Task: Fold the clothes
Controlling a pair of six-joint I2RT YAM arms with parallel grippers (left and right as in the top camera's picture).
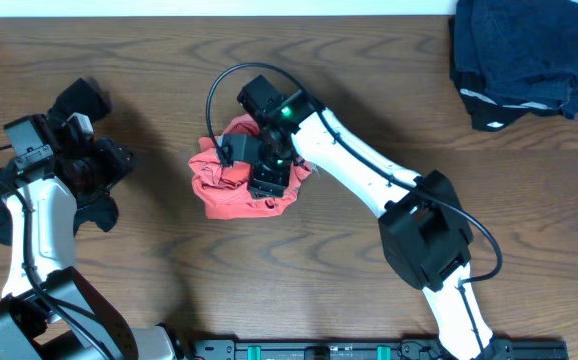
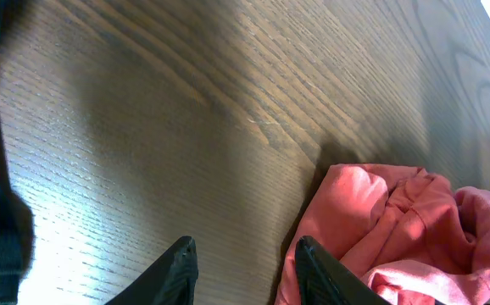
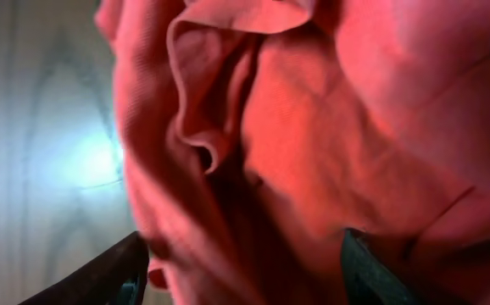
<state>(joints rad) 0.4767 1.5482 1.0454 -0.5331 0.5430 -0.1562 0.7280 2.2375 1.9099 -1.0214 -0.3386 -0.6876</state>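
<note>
T-shirt point(image 1: 231, 188), centre of overhead frame: coral red, no print showing. Folds are deeper red; it reads pinker in the right wrist view.

Worktop point(image 1: 149, 60): dark brown wood with fine streaked grain and pale glare patches.

Folded garment point(image 1: 524, 50), upper right corner: dark navy, faintly mottled, with a thin pale-grey strip along the lower edge.

Black cloth point(image 1: 99, 212), left side: flat black, too dark to read any pattern.

Left arm point(image 1: 29, 235) and right arm point(image 1: 354, 160): white shells, black joints. Green light point(image 1: 287, 110) glows on the right wrist.

Left tool point(image 2: 247, 267) and right tool point(image 3: 245, 275): black fingers.
</note>
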